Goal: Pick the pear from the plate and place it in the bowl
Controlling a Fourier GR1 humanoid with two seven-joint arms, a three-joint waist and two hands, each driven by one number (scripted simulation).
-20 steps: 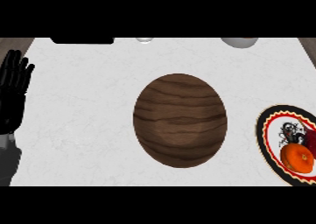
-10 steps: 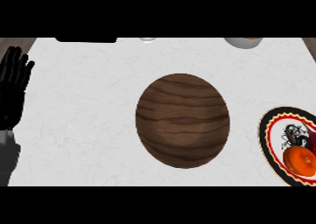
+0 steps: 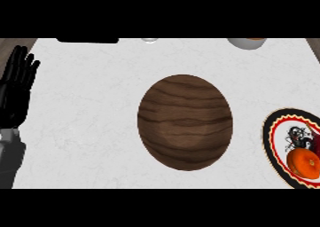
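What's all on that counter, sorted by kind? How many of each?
Bowls: 1, the wooden bowl
Plates: 1, the patterned plate at the right edge
Fruit: 2, an orange-coloured fruit and a dark red pear on the plate
Robot hands: 1, the left hand, open at the left edge
Partly cut-off things at the far edge: 3, kinds unclear
Total: 8

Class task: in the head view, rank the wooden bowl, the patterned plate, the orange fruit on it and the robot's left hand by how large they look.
1. wooden bowl, clearly largest.
2. left hand and patterned plate: unsure, since the view's right edge cuts off the plate.
3. orange fruit, smallest.
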